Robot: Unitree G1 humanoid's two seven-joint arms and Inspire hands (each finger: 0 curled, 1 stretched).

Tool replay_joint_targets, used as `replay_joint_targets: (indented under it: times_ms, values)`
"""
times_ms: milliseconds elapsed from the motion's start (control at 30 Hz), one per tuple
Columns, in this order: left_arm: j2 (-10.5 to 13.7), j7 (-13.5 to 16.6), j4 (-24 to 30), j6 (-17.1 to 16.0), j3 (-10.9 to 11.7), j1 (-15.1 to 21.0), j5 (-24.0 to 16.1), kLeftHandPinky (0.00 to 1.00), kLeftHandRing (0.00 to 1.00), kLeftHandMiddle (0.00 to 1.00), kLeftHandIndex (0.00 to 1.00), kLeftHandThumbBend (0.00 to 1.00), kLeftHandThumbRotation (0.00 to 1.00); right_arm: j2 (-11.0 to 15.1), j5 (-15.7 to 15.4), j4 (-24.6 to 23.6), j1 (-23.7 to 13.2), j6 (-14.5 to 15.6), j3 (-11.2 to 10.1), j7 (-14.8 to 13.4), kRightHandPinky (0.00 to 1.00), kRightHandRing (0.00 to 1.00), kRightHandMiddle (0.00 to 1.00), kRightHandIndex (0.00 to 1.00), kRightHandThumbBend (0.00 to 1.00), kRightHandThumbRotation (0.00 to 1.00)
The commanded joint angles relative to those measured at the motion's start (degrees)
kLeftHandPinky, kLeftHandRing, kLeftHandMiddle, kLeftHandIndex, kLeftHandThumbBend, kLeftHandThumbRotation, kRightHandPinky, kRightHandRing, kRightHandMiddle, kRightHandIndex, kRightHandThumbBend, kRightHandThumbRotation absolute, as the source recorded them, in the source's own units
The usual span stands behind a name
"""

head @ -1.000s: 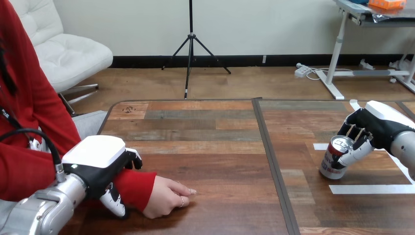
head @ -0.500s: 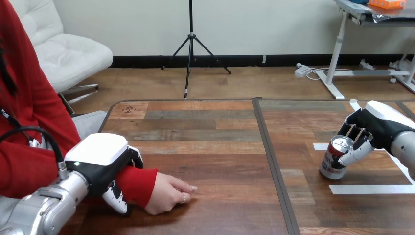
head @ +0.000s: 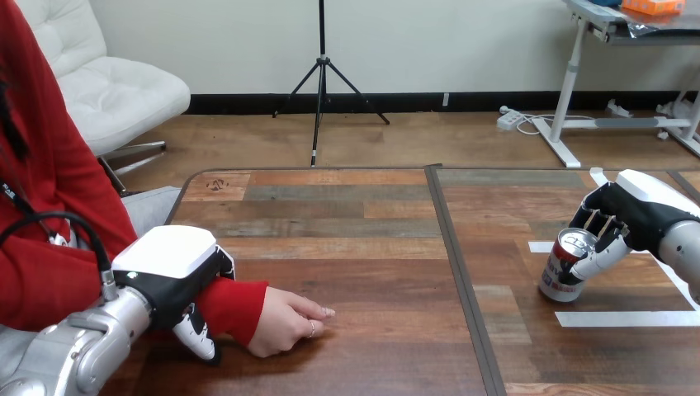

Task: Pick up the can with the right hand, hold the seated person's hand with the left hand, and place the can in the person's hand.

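Left hand (head: 169,279), clasping the person's wrist (head: 238,307), had eased it inward; right hand (head: 634,214) gripped the can (head: 563,276), unlifted.

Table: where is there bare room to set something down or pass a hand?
Widest bare patch: mid-table, between the person's hand and the can, crossed by a dark seam. The far strip of the table is bare too. Crowded: near left, where the left hand grips the person's wrist; far right, where the right hand wraps the can.
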State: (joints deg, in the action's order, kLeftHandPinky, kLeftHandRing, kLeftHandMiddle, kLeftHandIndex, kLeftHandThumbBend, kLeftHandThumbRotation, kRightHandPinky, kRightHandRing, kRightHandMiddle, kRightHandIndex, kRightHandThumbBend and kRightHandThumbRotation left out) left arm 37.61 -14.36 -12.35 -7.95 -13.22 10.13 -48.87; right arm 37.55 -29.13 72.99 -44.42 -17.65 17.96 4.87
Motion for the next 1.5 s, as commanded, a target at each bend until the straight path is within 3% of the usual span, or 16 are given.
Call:
replay_joint_targets:
  times_ms: [0, 367, 567, 1133, 1467]
  values:
    - [-0.7, -1.2, -0.7, 1.4, -0.7, 4.3, 1.2, 0.34, 0.43, 0.47, 0.48, 0.95, 0.00, 0.2, 1.1, -1.7, -3.0, -0.8, -1.3, -1.1, 0.47, 0.51, 0.53, 0.46, 0.81, 0.00]
    - [-1.7, -4.6, -1.0, 4.6, -0.7, 4.9, 3.5, 0.30, 0.40, 0.45, 0.46, 0.91, 0.00, 0.3, 1.3, -1.6, -2.9, -1.0, -1.6, -1.2, 0.48, 0.51, 0.52, 0.46, 0.81, 0.00]
    - [-1.6, -6.2, -1.0, 6.0, -1.2, 5.2, 4.1, 0.26, 0.34, 0.41, 0.43, 0.89, 0.00, 0.2, 1.4, -1.5, -3.1, -0.7, -1.7, -0.9, 0.47, 0.51, 0.52, 0.46, 0.81, 0.00]
    - [-1.4, -6.5, -0.2, 6.5, -0.9, 5.0, 5.6, 0.19, 0.26, 0.35, 0.39, 0.85, 0.00, 0.0, 1.3, -1.6, -3.4, -0.2, -1.6, -0.9, 0.47, 0.51, 0.52, 0.46, 0.80, 0.00]
    - [-2.0, -3.7, 2.2, 6.6, 1.1, 4.3, 8.0, 0.18, 0.25, 0.34, 0.37, 0.81, 0.00, -0.2, 1.3, -1.9, -3.5, -0.6, -1.6, -1.2, 0.45, 0.49, 0.51, 0.46, 0.80, 0.00]
